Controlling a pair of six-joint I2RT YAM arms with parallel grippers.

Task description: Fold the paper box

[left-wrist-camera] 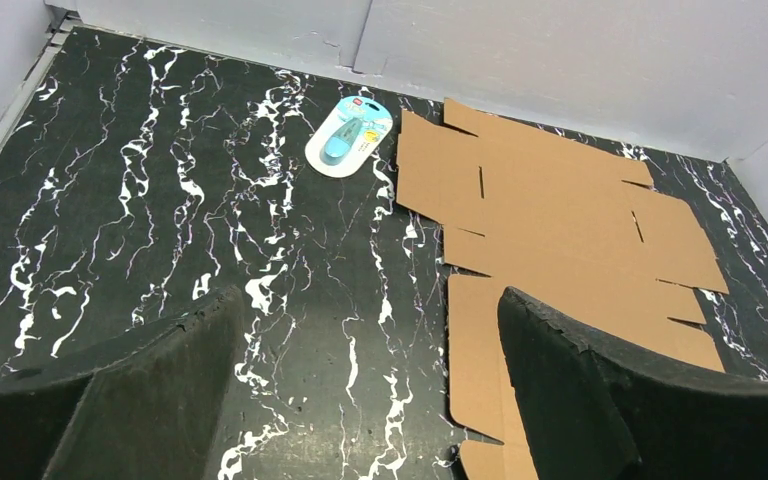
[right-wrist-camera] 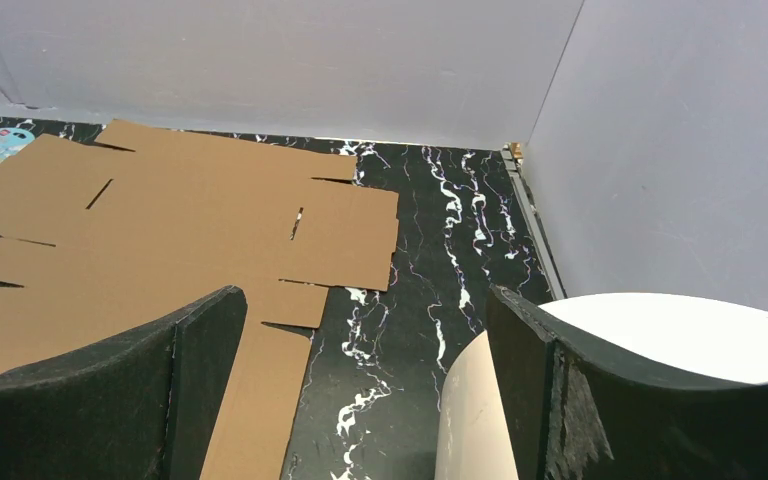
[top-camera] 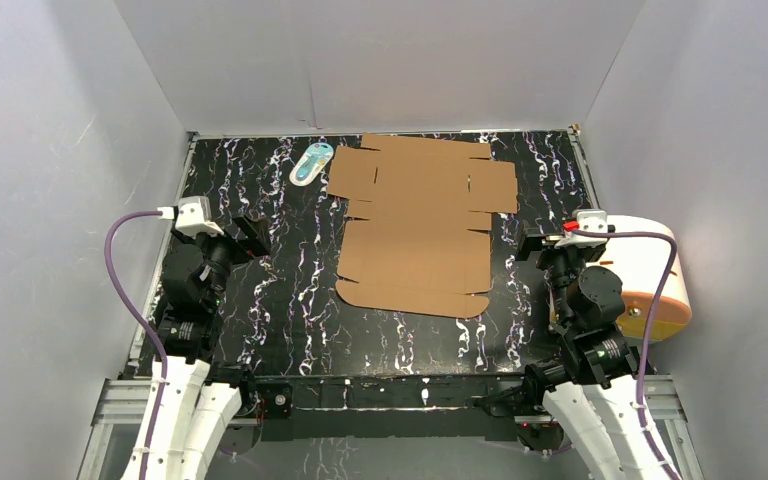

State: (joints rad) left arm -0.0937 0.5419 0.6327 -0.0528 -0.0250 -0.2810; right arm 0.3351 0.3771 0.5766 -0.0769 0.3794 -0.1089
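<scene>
The paper box (top-camera: pixel 420 225) is a flat brown cardboard sheet with flaps and slits, lying unfolded on the black marble table at centre back. It also shows in the left wrist view (left-wrist-camera: pixel 560 230) and the right wrist view (right-wrist-camera: pixel 160 230). My left gripper (top-camera: pixel 248 234) is open and empty, above the table left of the sheet; in its own view (left-wrist-camera: pixel 368 300) the right finger overlaps the sheet's near left edge. My right gripper (top-camera: pixel 532 245) is open and empty just right of the sheet, and in its own view (right-wrist-camera: pixel 365 300) bare table shows between the fingers.
A cream cylinder with an orange base (top-camera: pixel 650 275) stands upright against the right wall, close beside my right gripper (right-wrist-camera: pixel 480 420). A small white-and-blue oval item (top-camera: pixel 311 163) lies at the back, left of the sheet (left-wrist-camera: pixel 350 137). Grey walls surround the table.
</scene>
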